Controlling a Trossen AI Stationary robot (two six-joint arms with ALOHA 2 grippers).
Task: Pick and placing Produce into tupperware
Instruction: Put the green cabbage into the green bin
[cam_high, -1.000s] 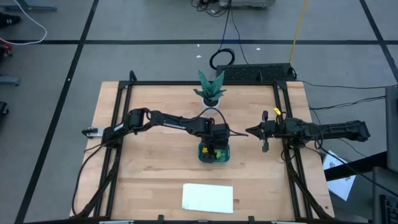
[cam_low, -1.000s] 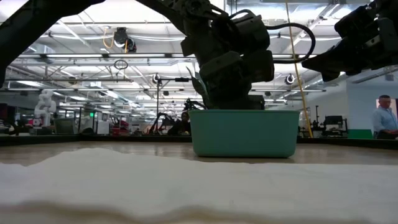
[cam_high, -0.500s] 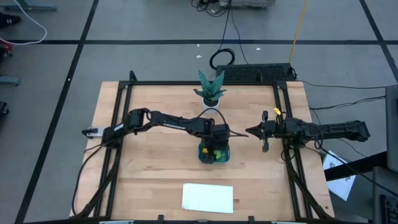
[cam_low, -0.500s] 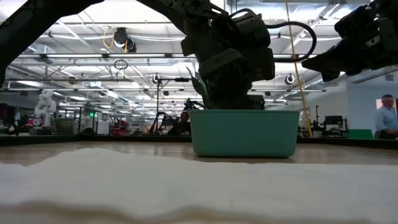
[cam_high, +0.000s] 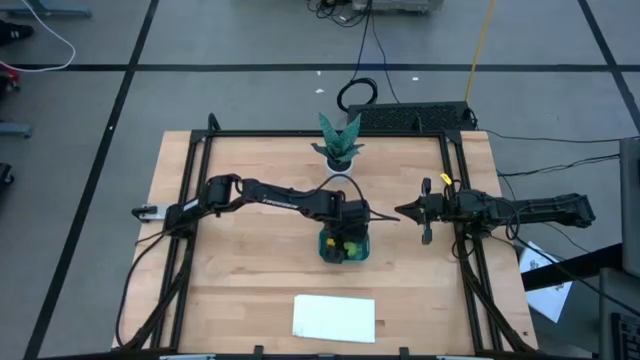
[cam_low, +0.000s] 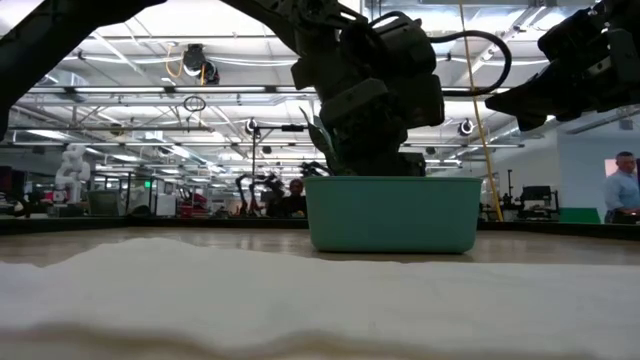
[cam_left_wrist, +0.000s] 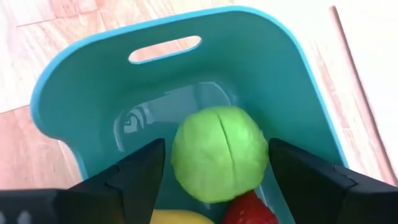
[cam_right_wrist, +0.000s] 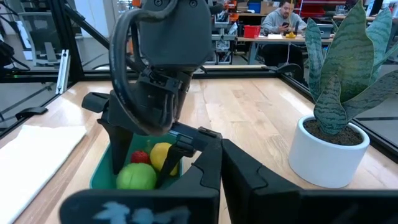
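1. Your left gripper (cam_left_wrist: 214, 171) sits down inside the teal tupperware (cam_left_wrist: 93, 93), and its fingers (cam_left_wrist: 134, 177) stand apart, one on each side of the lime green piece (cam_left_wrist: 219, 152). From the left wrist view I judge they are clamped on nothing.
2. That green piece rests on the tub floor between the fingers. The red piece (cam_left_wrist: 250, 210) is touching it, and the yellow piece (cam_left_wrist: 180, 218) sits just beside. All three produce items are in the tupperware, so the placing looks done to me.
3. From above, the tupperware (cam_high: 345, 246) lies near the middle of the bench (cam_high: 250, 280) with your left gripper (cam_high: 347, 222) over it.
4. Your right gripper (cam_high: 408, 212) hovers off to the tub's right, well clear of it, its fingers pressed together and empty.
5. The potted plant (cam_high: 339, 142) stands at the far edge of the bench, and the white sheet (cam_high: 334, 317) lies flat near the front edge.
6. Watch the way out! If you lift at a slant, a finger could catch the green piece and roll it against the red one, or hook the low wall and drag the light tub along.
7. Go straight up, and keep the wrist cable off the rim.
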